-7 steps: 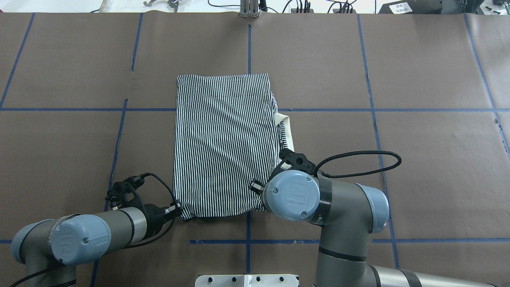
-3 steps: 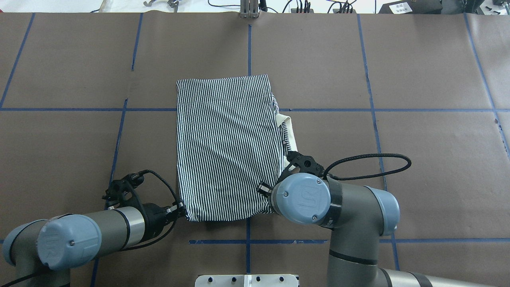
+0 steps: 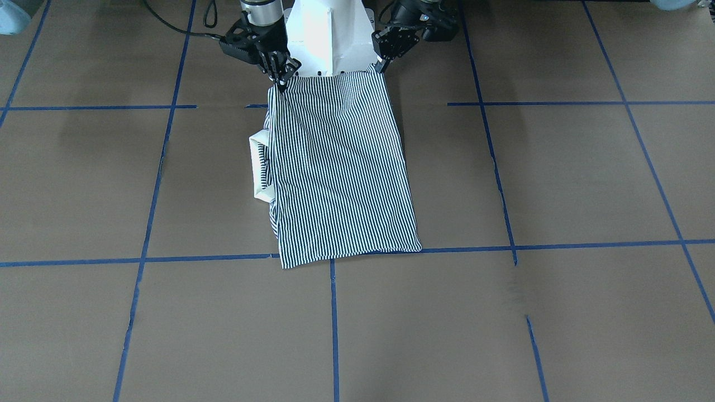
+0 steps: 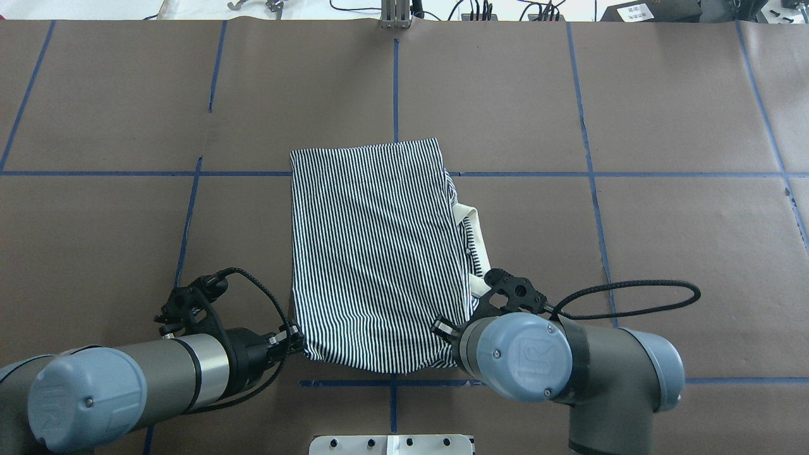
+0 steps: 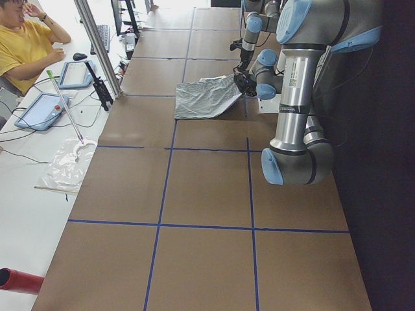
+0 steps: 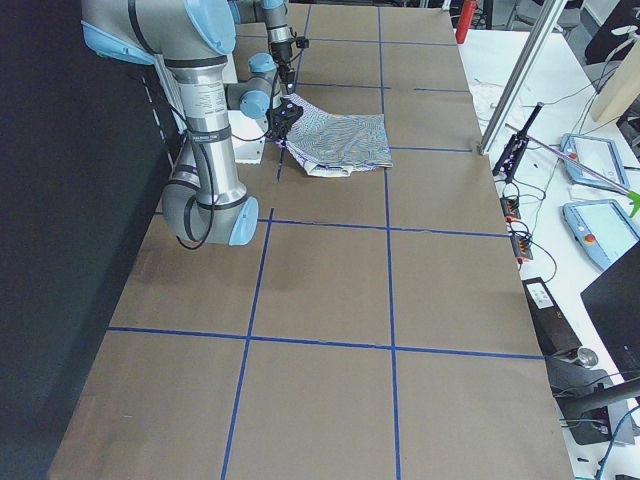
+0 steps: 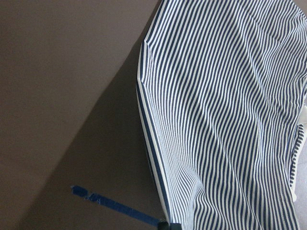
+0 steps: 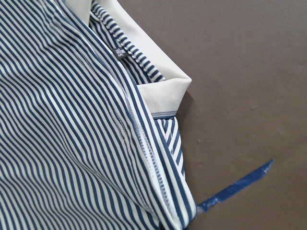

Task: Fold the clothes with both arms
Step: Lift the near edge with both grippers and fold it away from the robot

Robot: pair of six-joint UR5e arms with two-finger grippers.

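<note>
The striped polo shirt (image 4: 373, 259) lies folded into a tall rectangle on the brown table, back side up. Its cream collar (image 4: 477, 243) sticks out at the right edge and also shows in the front-facing view (image 3: 258, 167). My left gripper (image 4: 296, 344) is shut on the shirt's near left corner. My right gripper (image 3: 281, 84) is shut on the near right corner and is hidden under its wrist in the overhead view. The near hem is lifted a little; the far part rests flat. The left wrist view shows the striped cloth (image 7: 225, 110); the right wrist view shows the collar (image 8: 163, 91).
The white pedestal base (image 3: 329, 33) stands just behind the held hem. Blue tape lines (image 4: 395, 82) grid the table. Cables and a metal bracket (image 4: 395, 16) sit at the far edge. An operator (image 5: 26, 45) sits at a side desk with tablets.
Both arms have drawn back toward the base and slightly right, dragging the shirt with them. The far edge has slid nearer by a small way. Both grips are unchanged.
</note>
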